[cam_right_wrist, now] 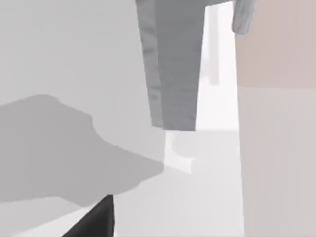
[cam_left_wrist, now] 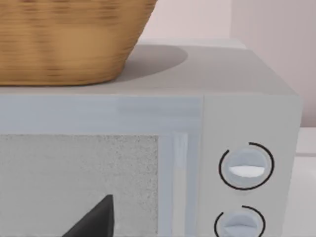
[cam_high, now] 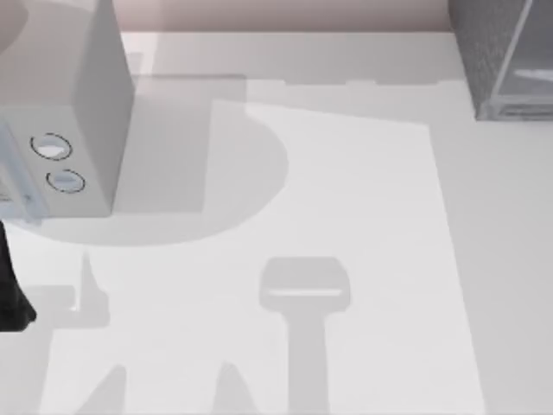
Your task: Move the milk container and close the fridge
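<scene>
2 steps look undone; fridge (cam_high: 499, 60) sits at the bench's (cam_high: 346, 216) far right corner, door seemingly ajar; left gripper (cam_left_wrist: 95, 223) faces the dial box (cam_left_wrist: 247, 148), right gripper (cam_right_wrist: 95, 222) a grey panel (cam_right_wrist: 173, 64); whether either is open i cannot tell; next, locate the milk container.

A matt, smooth white table (cam_high: 363, 216) takes soft shadows without glare; at its left stands a light grey box (cam_high: 86, 104) with an even, plastic-looking satin shell; its two dials (cam_left_wrist: 246, 167) are smooth and faintly glossy, each ringed by a thin dark line; the box's door (cam_left_wrist: 98, 148) has a pale, slightly translucent frame around a finely speckled, grainy panel; on the box rests a basket (cam_left_wrist: 69, 39) of woven, straw-coloured ribbing, rough and matt; at the table's far right, the fridge (cam_high: 488, 52) shows a dark grey, speckled, stone-like body and a paler, smooth door panel (cam_high: 531, 65); a black, matt arm (cam_high: 13, 294) edges the left.
</scene>
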Action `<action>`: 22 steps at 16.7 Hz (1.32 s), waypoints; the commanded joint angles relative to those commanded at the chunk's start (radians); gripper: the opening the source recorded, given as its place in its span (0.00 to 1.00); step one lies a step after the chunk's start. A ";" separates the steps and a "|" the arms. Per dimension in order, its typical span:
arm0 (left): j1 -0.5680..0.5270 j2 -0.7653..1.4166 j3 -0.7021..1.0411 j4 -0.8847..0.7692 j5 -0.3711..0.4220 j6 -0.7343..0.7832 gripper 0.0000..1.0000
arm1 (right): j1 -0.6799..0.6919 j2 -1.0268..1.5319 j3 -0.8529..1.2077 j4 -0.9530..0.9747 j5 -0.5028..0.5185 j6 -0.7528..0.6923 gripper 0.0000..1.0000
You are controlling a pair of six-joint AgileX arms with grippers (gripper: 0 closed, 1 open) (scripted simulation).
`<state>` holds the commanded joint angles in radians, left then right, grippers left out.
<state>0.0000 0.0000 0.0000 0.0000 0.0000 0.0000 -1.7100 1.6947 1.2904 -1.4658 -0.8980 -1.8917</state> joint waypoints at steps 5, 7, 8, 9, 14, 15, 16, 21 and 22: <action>0.000 0.000 0.000 0.000 0.000 0.000 1.00 | -0.101 0.107 0.026 0.029 -0.057 -0.103 1.00; 0.000 0.000 0.000 0.000 0.000 0.000 1.00 | -0.101 0.107 0.026 0.029 -0.057 -0.103 1.00; 0.000 0.000 0.000 0.000 0.000 0.000 1.00 | -0.101 0.107 0.026 0.029 -0.057 -0.103 1.00; 0.000 0.000 0.000 0.000 0.000 0.000 1.00 | -0.097 0.104 0.023 0.027 -0.055 -0.101 1.00; 0.000 0.000 0.000 0.000 0.000 0.000 1.00 | 0.000 0.078 0.050 0.133 -0.019 -0.014 1.00; 0.000 0.000 0.000 0.000 0.000 0.000 1.00 | 0.047 0.077 0.052 0.184 -0.010 0.030 1.00; 0.000 0.000 0.000 0.000 0.000 0.000 1.00 | 0.098 0.077 0.052 0.243 -0.003 0.078 1.00; 0.000 0.000 0.000 0.000 0.000 0.000 1.00 | 0.288 0.093 0.034 0.536 0.030 0.438 1.00; 0.000 0.000 0.000 0.000 0.000 0.000 1.00 | 0.316 0.099 0.028 0.592 0.038 0.539 1.00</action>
<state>0.0000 0.0000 0.0000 0.0000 0.0000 0.0000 -1.3938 1.7940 1.3185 -0.8743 -0.8604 -1.3532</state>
